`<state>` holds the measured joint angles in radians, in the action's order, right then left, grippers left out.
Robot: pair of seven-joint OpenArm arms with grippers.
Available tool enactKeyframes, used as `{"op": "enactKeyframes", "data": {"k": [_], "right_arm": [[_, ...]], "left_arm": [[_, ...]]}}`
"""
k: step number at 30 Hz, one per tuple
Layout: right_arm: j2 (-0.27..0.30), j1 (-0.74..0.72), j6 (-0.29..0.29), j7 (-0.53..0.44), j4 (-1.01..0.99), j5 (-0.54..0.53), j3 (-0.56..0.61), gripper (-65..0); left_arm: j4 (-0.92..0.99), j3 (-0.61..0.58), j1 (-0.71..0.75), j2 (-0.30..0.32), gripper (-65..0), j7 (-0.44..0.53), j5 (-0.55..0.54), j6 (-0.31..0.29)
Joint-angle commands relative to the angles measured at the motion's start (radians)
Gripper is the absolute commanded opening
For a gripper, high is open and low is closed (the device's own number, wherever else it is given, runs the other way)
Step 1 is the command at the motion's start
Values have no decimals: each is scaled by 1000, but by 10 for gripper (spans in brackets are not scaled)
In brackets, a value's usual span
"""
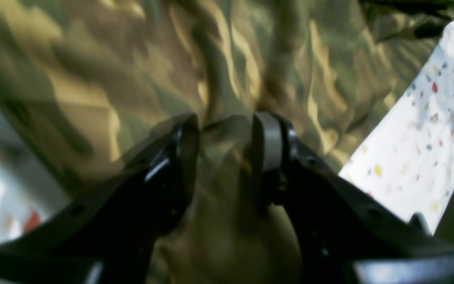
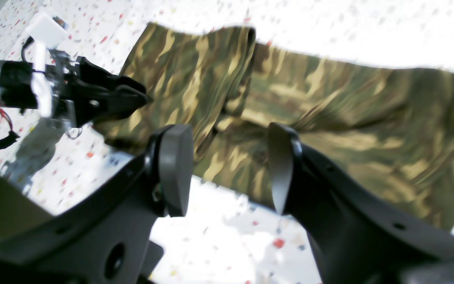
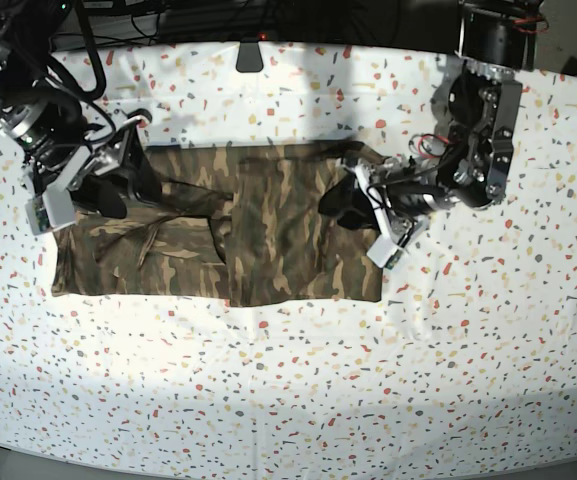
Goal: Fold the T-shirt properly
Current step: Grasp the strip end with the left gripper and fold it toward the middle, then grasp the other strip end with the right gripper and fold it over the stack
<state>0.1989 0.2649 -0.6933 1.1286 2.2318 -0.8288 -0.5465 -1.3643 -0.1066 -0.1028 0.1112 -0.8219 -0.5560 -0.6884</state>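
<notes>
Bright, glaring tabletop (image 3: 298, 400); wrist views blurred, perhaps by motion.

One T-shirt (image 3: 238, 240), camouflage-patterned, lying on one speckled table (image 3: 288, 380). Two robot arms, each ending in one gripper: left gripper (image 3: 340, 200) and right gripper (image 3: 118, 188), two grippers in all. Each gripper has two fingers, four fingers in total. One white wrist camera housing is visible on each arm, two in all.
</notes>
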Motion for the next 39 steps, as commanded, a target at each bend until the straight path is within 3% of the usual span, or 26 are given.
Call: {"op": "enactKeyframes", "data": {"k": [1, 5, 10, 12, 17, 25, 34, 39], "right_arm": [[10, -24, -5, -8, 17, 20, -3, -338], [34, -81, -5, 16, 13, 110, -4, -245], [108, -146, -2, -10, -40, 227, -4, -239], [146, -175, 25, -13, -103, 254, -4, -239], [229, -256, 25, -36, -363, 254, -4, -239], [332, -416, 20, -111, -821, 246, -4, -239], [369, -571, -2, -189, -1241, 242, -3, -239], [366, -608, -5, -186, -1360, 163, -2, -239]], "left_arm": [[-29, 1, -36, 0, -433, 10, -46, -10], [-48, 1, -96, 0, -433, 4, -121, -10], [-48, 1, -144, 0, -433, 8, -182, -10], [-48, 1, -149, 0, -433, 8, -217, -10], [-48, 1, -149, 0, -433, 14, -300, -10], [-48, 1, -149, 0, -433, 45, -301, -10], [-48, 1, -149, 0, -433, 45, -283, -10], [-48, 1, -147, 0, -433, 45, -279, -10]]}}
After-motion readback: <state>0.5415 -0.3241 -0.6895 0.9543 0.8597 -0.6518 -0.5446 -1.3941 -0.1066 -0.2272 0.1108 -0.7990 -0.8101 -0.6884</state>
